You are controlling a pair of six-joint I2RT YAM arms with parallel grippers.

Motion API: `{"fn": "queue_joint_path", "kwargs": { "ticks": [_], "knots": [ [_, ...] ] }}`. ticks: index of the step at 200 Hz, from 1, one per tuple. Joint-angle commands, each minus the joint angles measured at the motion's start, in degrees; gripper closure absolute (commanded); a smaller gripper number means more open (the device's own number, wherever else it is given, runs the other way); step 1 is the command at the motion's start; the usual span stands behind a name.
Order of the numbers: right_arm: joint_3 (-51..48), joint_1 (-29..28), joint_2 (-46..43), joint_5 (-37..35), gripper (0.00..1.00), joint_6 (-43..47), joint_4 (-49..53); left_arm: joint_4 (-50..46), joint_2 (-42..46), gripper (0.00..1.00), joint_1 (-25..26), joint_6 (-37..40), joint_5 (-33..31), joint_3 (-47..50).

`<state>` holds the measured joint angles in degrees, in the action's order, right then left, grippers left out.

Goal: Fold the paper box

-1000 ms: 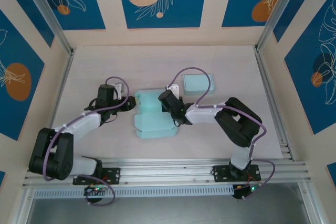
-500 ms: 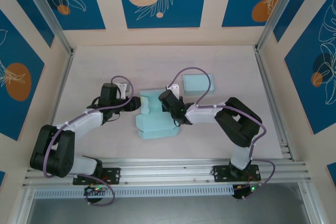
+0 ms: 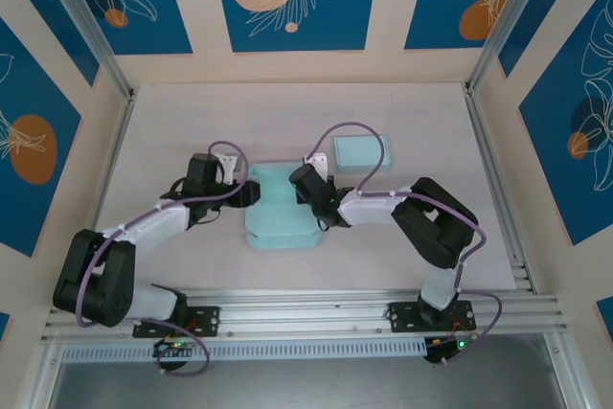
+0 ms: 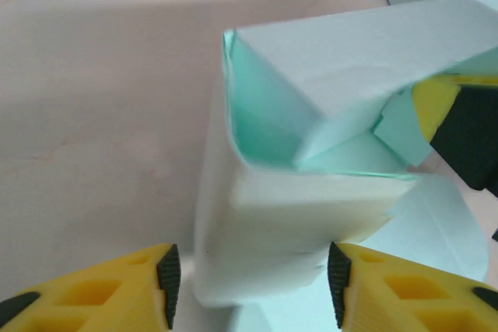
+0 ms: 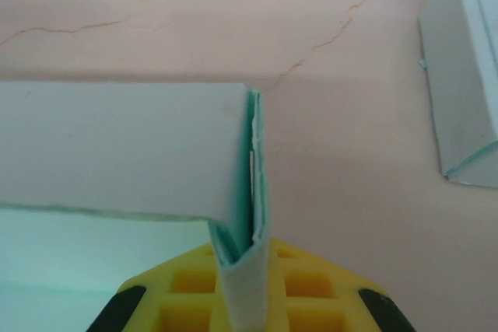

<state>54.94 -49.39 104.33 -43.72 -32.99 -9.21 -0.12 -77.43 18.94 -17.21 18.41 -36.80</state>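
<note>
The paper box is a pale teal, half-formed carton lying mid-table between both arms. My left gripper is at its left side. In the left wrist view the left gripper is open, its black pads standing either side of the box's raised side flap; the right pad touches the flap and the left pad stands clear of it. My right gripper is at the box's right side. In the right wrist view the right gripper is shut on a folded upright wall of the box.
A second, finished teal box lies behind and to the right, also at the right edge of the right wrist view as the finished box. Aluminium frame posts and side walls enclose the table.
My left gripper has moved right, up to the box's left side, and the left flap has risen from lying flat. The right gripper has kept its pinch and barely moved.
</note>
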Motion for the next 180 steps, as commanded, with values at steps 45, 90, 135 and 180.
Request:
{"fn": "queue_joint_path", "kwargs": {
  "ticks": [45,90,135,180],
  "knots": [
    [1.1,-0.7,1.0,1.1,1.0,-0.2,-0.1,-3.3,0.1,0.57,0.7,1.1,-2.3,0.0],
    [1.2,-0.9,1.1,1.5,1.0,0.1,-0.4,4.0,-2.7,0.46,0.9,1.9,-9.7,0.4],
    [1.6,-1.2,1.1,2.4,1.0,0.5,-0.5,7.2,-7.8,0.48,1.2,3.8,-17.5,-0.7],
    [2.8,-1.8,1.7,3.4,1.0,0.1,1.2,15.0,-11.7,0.67,2.7,3.8,-22.5,-1.4]
  ]
}}
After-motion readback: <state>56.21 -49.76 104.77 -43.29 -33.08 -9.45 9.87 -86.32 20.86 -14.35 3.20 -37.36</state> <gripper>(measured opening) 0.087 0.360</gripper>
